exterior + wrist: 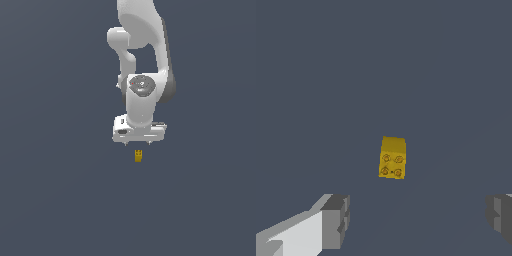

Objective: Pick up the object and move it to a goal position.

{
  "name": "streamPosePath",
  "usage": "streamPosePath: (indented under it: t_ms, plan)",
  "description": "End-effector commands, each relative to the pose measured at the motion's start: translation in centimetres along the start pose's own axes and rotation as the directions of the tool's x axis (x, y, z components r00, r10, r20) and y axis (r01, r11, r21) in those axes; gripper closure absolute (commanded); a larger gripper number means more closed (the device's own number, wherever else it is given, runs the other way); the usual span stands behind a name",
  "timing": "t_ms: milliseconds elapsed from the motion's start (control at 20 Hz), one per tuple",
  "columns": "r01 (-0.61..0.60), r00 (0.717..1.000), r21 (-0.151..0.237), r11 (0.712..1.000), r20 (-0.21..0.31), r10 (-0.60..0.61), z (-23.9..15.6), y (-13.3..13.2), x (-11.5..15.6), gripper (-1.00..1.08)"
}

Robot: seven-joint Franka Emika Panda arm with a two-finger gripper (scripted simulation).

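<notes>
The object is a tiny mustard-yellow block with small dark studs on top, lying on the dark grey floor just below the white gripper in the exterior view. In the wrist view the block lies ahead of the gap between the two grey fingertips, apart from both. My gripper hangs above the block with its jaws spread wide and nothing between them. One grey fingertip and the other show at the wrist view's lower corners.
The white arm rises behind the gripper in the exterior view. The plain dark grey floor surrounds the block on all sides. No goal marker shows.
</notes>
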State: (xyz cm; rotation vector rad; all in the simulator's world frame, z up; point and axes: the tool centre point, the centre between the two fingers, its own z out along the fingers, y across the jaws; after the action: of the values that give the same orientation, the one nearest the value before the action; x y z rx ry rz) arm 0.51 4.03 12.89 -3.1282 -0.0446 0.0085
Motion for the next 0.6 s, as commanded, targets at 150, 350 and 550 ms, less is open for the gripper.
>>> streamPosePath:
  t_ms: [150, 350, 550]
  plan:
    - [-0.056, 0.998, -0.008, 0.998, -0.003, 0.056, 3.6, -0.6, 0.1, -0.92]
    - [-0.081, 0.997, -0.011, 0.997, -0.006, 0.081, 5.2, -0.8, 0.0, -0.92]
    - [-0.09, 0.996, -0.013, 0.996, -0.006, 0.09, 5.7, -0.9, 0.0, -0.92]
